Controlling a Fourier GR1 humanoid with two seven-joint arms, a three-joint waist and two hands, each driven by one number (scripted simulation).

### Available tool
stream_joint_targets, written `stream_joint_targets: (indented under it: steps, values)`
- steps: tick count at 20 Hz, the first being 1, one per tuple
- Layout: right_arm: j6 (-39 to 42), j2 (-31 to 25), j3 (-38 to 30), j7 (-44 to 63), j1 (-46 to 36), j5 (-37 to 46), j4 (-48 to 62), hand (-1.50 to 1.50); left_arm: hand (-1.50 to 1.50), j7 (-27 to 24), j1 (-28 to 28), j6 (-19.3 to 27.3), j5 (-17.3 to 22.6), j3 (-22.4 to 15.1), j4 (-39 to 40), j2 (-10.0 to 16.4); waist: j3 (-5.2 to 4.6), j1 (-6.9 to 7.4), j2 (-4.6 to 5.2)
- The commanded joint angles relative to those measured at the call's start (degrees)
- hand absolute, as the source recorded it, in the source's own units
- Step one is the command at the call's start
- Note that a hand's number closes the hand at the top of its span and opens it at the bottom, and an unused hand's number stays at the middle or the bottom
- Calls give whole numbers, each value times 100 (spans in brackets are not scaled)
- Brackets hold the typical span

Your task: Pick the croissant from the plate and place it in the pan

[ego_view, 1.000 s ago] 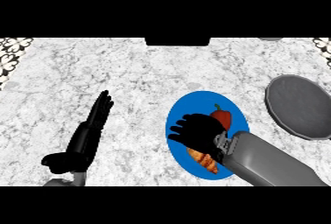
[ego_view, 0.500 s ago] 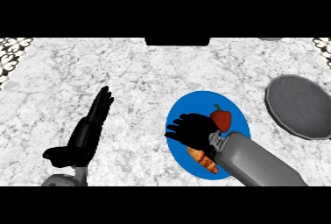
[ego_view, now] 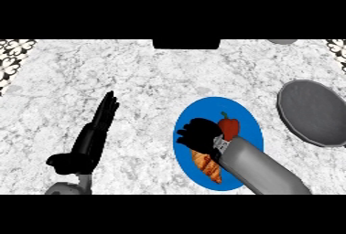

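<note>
My right hand (ego_view: pixel 198 133) hangs over the round blue plate (ego_view: pixel 250 122); whether it is clenched or slack I cannot tell. The golden-brown flaky croissant (ego_view: pixel 207 167) is near a glossy red pepper (ego_view: pixel 230 128). The round grey metal pan (ego_view: pixel 317 112) sits apart on the right. My left hand (ego_view: pixel 91 139) rests released, flat and straight.

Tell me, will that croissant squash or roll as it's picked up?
Probably light and flaky: the croissant looks like baked pastry, so squeezing may crush it. Its long tapered shape makes rolling seem unlikely.
</note>
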Motion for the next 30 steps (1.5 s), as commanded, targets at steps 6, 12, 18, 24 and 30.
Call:
stream_joint_targets:
  steps: [6,12,18,24,30]
  values:
    - [-660,-84,283,-799,137,762,537,150,0,-86,336,104,-303,-217,-224,-277,10,-5,60]
    - [-1183,-40,-184,-1093,163,984,173,150,0,227,-329,160,-329,30,218,-490,10,-55,63]
    - [-1805,21,-1190,-718,611,571,-604,150,0,170,345,-54,-212,34,-423,-239,15,-96,34]
    - [-2529,145,-2814,754,2193,-208,-1852,150,0,75,510,166,-137,529,-253,-77,28,-891,-131]
    - [-2976,210,-3400,1001,3555,-856,-4113,150,0,148,635,64,-173,358,-478,-56,15,-665,-95]
